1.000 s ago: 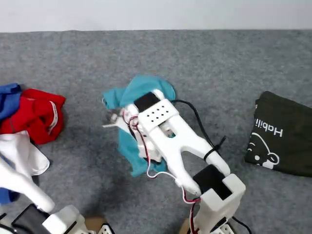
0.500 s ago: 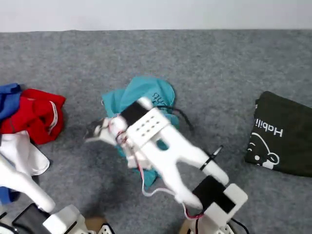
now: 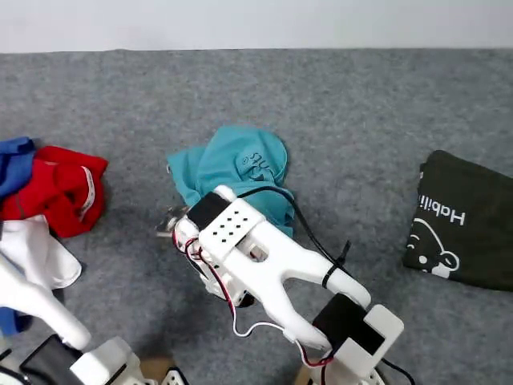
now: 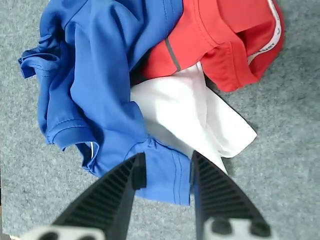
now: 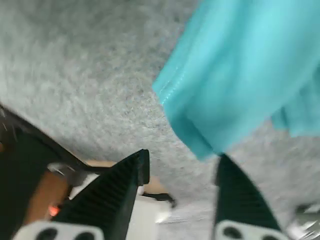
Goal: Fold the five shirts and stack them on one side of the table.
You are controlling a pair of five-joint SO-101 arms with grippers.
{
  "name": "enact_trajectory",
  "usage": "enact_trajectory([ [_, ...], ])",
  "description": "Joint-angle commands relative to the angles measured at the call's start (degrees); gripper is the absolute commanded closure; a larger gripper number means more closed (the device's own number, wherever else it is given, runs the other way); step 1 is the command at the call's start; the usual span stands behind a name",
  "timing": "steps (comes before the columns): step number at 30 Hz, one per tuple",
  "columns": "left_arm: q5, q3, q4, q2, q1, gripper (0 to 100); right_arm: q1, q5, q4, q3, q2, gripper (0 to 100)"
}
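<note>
Counting five shirts on grey bench (image 3: pixel 361 104): dark shirt (image 3: pixel 465 220) at right edge; teal shirt (image 3: pixel 232 164) centre; red shirt (image 3: pixel 60 188), blue shirt (image 3: pixel 14 160) and white shirt (image 3: pixel 32 249) heaped at left edge. Wide bench stretch between teal and dark. Right gripper (image 5: pixel 182 157) jaws apart at teal shirt's near-left edge, holding nothing. Left gripper (image 4: pixel 167 157) narrowly parted over blue and white.

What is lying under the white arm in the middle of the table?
The teal shirt lies crumpled on the grey mat. Its near part goes under the right arm, so its full reach is covered. The right gripper, open, hangs over the shirt's edge.
</note>
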Motion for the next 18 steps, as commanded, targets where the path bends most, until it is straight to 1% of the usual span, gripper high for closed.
enact_trajectory([
  [1,0.3,-0.1,1.4,-2.5,0.4,86,-0.6,-16.4,2.2,-0.2,-2.8,91.6],
  [4,0.3,-0.1,2.5,-2.4,0.6,86,-0.6,-26.3,2.1,-0.2,-2.5,95.1],
  [7,0.3,-0.1,2.5,-2.3,0.6,86,-0.6,-31.3,1.4,-0.3,-0.5,94.1],
  [9,0.3,-0.1,2.5,-2.4,0.5,86,-1.1,-32.7,1.9,-0.5,0.7,93.3],
  [13,0.3,-0.1,2.5,-2.5,0.4,86,-5.0,-34.8,1.9,-0.1,2.0,93.0],
  [16,0.3,-0.1,2.5,-2.5,0.4,86,-7.4,-35.3,0.3,-0.5,3.4,93.0],
  [18,0.3,-0.1,2.5,-2.5,0.4,86,-7.5,-35.3,-1.7,-0.4,5.2,93.0],
])
